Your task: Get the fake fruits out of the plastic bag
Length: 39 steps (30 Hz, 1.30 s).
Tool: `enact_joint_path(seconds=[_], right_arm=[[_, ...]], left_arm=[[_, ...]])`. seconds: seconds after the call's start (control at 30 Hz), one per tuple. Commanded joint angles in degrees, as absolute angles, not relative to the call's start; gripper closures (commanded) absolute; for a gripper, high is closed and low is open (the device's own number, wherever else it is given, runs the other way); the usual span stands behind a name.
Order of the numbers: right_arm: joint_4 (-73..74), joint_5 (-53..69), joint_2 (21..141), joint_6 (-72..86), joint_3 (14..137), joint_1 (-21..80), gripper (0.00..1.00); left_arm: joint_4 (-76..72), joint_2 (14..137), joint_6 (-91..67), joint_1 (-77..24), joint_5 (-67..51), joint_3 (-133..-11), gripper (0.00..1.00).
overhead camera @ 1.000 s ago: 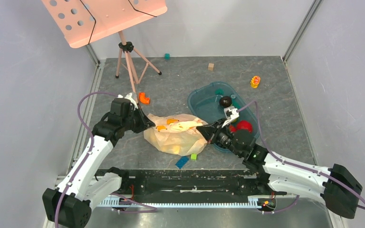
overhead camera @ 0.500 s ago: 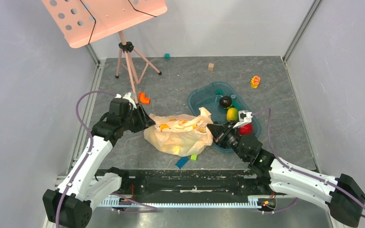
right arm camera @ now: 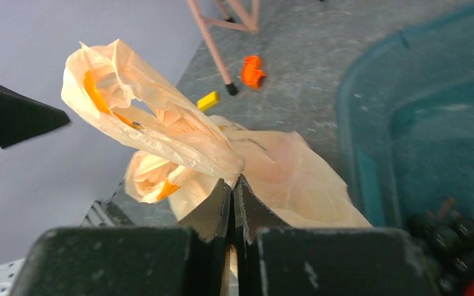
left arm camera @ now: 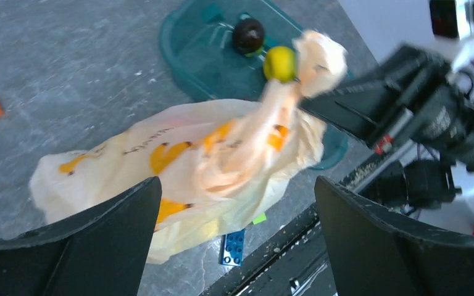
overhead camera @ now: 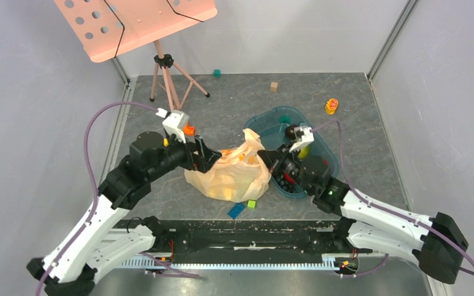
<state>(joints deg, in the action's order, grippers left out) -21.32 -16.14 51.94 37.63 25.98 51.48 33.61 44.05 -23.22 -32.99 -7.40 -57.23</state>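
pinching plastic bag (overhead camera: 228,179), right gripper (right arm camera: 233,183), neck upward

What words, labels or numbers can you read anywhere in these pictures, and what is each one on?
On the plastic bag: a short line of dark lettering beside the yellow banana prints, seen in the left wrist view, too blurred to read.
On the teal tray and the music stand: no text visible.
Nothing else in any view carries readable words, numbers or signs.
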Motion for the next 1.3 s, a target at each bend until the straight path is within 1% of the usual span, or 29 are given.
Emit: enact_joint_path(seconds=[0.0, 0.1, 0.17, 0.27, 0.6, 0.8, 0.83, 0.9, 0.93, 0.97, 1.0, 1.03, 1.07, 1.1, 1.13, 1.27], right_arm=[[-18.9, -3.3, 57.3, 34.0, 36.5, 49.6, 1.0], [-19.5, 3.8, 60.3, 33.2, 39.8, 48.9, 1.0], [-20.3, 6.3, 61.3, 33.2, 40.5, 48.6, 1.0], [-21.2, 8.0, 61.9, 33.6, 40.7, 48.3, 1.0], [-22.7, 11.0, 61.0, 34.5, 39.2, 47.9, 1.0], [-22.4, 11.7, 59.7, 34.2, 38.7, 47.6, 1.0], [-22.2, 11.8, 59.6, 34.1, 38.7, 47.5, 1.0], [-22.1, 11.5, 59.1, 34.0, 38.3, 47.5, 1.0], [-22.1, 11.2, 58.9, 33.9, 38.1, 47.4, 1.0], [-21.8, 10.8, 58.6, 33.8, 37.9, 47.2, 1.0], [-21.5, 10.4, 58.4, 33.8, 37.7, 47.1, 1.0], [-21.2, 9.9, 58.1, 33.8, 37.5, 47.0, 1.0], [-20.9, 9.1, 57.9, 33.9, 37.3, 46.9, 1.0], [-20.6, 8.4, 57.7, 34.1, 37.1, 46.7, 1.0], [-20.2, 7.5, 57.3, 34.3, 37.0, 46.6, 1.0], [-17.6, 2.6, 56.0, 35.6, 36.0, 45.8, 1.0]], left_arm=[[28.8, 44.4, -13.7, -44.8, 6.2, -56.5, 0.0], [25.3, 43.3, -9.8, -47.7, 6.4, -54.1, 0.0], [24.8, 43.5, -7.3, -48.9, 5.9, -53.4, 0.0], [24.1, 44.9, -4.3, -50.5, 8.5, -53.1, 0.0], [23.7, 55.9, 3.6, -60.6, 28.8, -56.5, 0.0], [23.9, 57.4, 5.1, -61.5, 37.2, -56.5, 0.01], [24.0, 57.5, 5.0, -61.5, 38.2, -56.7, 0.06], [25.5, 57.8, 4.2, -61.5, 39.8, -57.6, 0.23], [26.3, 57.9, 3.8, -61.5, 40.3, -58.1, 0.36], [26.9, 57.9, 3.2, -61.5, 40.9, -58.4, 0.56], [27.3, 57.6, 2.9, -61.5, 41.0, -58.4, 0.69], [27.4, 57.3, 2.5, -61.6, 41.0, -58.2, 0.8], [27.4, 56.9, 1.8, -61.5, 42.0, -58.1, 0.87], [27.6, 56.5, 0.9, -61.5, 42.8, -58.0, 0.94], [28.0, 56.0, 0.6, -61.5, 43.6, -58.0, 0.97], [28.8, 52.8, -4.1, -61.2, 48.0, -57.7, 0.98]])
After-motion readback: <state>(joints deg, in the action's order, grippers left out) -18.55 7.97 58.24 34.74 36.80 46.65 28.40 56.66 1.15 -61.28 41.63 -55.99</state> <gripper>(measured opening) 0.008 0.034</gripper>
